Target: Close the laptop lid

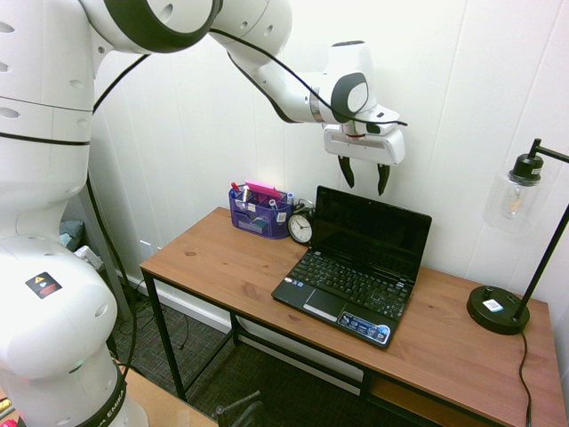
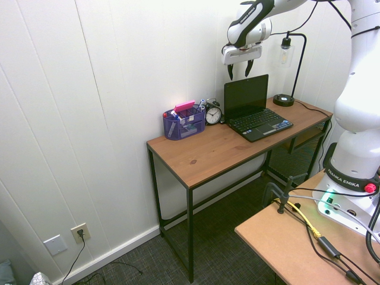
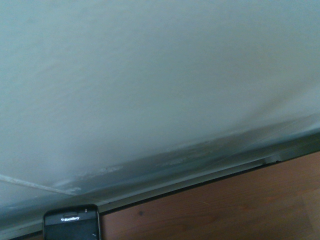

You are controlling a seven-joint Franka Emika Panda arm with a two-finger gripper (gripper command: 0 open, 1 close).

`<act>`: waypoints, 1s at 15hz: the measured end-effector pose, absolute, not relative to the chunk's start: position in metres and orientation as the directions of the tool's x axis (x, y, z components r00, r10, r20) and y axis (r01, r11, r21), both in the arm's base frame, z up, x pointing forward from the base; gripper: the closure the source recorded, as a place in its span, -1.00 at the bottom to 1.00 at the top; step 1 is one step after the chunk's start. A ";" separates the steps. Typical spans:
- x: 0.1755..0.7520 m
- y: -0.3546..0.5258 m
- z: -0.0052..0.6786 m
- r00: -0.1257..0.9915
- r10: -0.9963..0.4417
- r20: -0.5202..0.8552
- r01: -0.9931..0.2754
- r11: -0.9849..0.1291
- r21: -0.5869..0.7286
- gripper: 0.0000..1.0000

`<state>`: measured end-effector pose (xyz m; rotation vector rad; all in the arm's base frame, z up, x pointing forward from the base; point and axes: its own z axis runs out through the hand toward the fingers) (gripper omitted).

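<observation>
step: likely reaching behind lid (image 1: pixel 371 229) | pincer (image 1: pixel 364 175): spread, empty, above laptop (image 1: pixel 348 289) | next: push lid forward from behind

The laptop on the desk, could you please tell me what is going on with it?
The robot arm is meant to close the laptop lid, which stands open. Its claw, fingers apart and holding nothing, hangs above the lid's top edge without touching it. A purple organizer and an alarm clock sit beside the laptop.
</observation>
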<state>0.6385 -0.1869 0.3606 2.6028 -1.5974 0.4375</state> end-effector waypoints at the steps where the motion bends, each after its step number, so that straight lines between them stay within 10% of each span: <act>1: 0.641 -0.189 0.357 0.420 -0.868 0.265 -0.883 -0.458 -0.100 1.00; 15: 0.642 -0.214 0.334 0.396 -0.887 0.236 -0.900 -0.426 -0.091 1.00</act>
